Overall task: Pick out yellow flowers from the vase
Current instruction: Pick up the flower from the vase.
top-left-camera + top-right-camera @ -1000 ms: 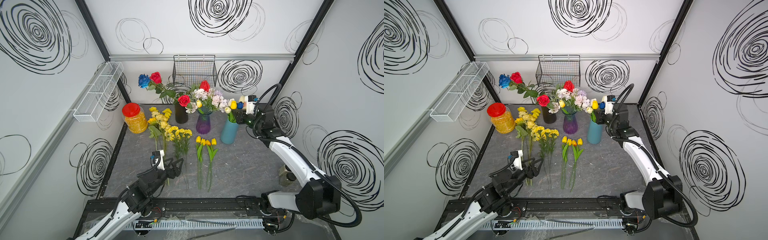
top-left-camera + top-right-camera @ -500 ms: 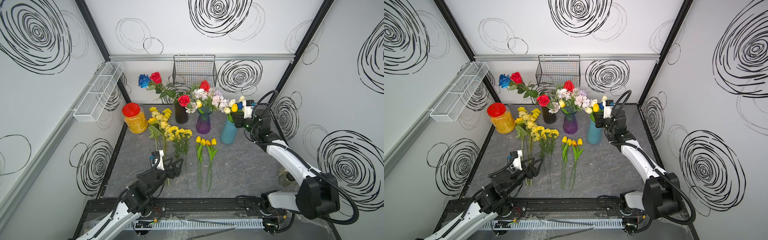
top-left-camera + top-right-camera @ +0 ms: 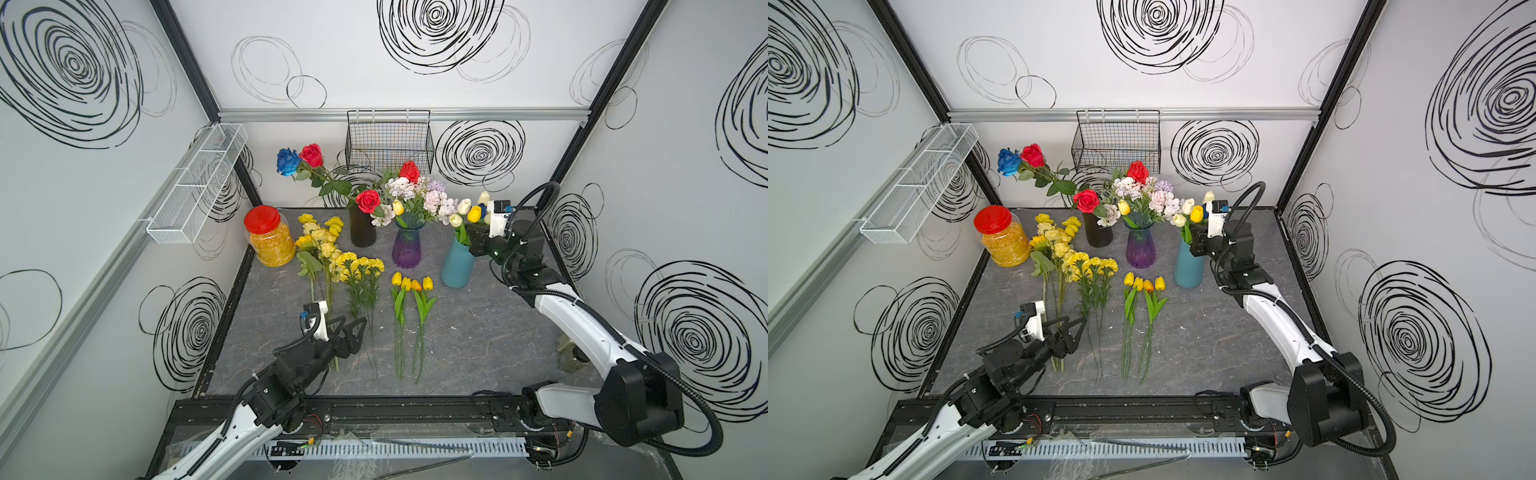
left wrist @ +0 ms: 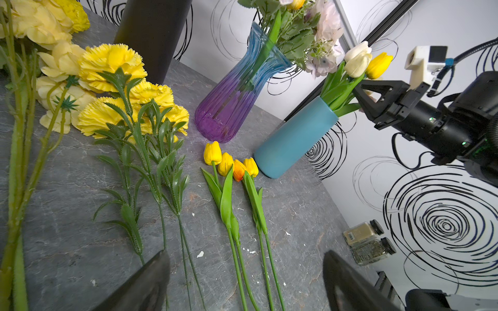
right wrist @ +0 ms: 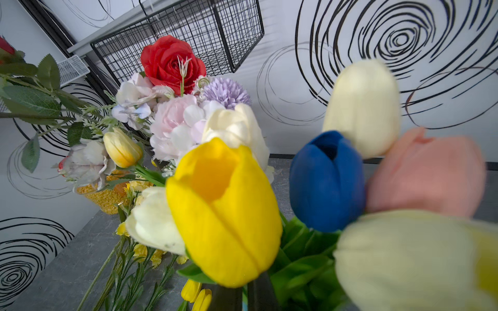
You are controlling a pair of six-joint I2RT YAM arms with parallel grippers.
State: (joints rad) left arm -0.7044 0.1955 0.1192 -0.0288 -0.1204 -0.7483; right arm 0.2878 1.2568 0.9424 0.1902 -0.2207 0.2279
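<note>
Three vases stand at the back: a black vase (image 3: 363, 232), a purple vase (image 3: 407, 249) and a teal vase (image 3: 457, 266). One yellow tulip (image 3: 474, 214) (image 5: 223, 210) stands in the teal vase among white, blue and pink tulips. My right gripper (image 3: 472, 243) (image 5: 245, 299) is shut on its stem, just below the bloom. Another yellow tulip (image 3: 398, 206) sits in the purple vase. Yellow flowers lie on the table: a mixed bunch (image 3: 320, 241), carnations (image 3: 361, 266) and tulips (image 3: 411, 283). My left gripper (image 3: 351, 328) (image 4: 245, 255) hovers open over their stems, holding nothing.
A red-lidded jar (image 3: 269, 237) of yellow grains stands at the back left. A black wire basket (image 3: 388, 141) hangs on the back wall, a white mesh shelf (image 3: 195, 187) on the left wall. Two spice jars (image 4: 369, 242) stand by the right wall.
My right gripper has moved down and in toward the teal vase, among the tulips, and closed under the yellow bloom. The left arm has stayed still.
</note>
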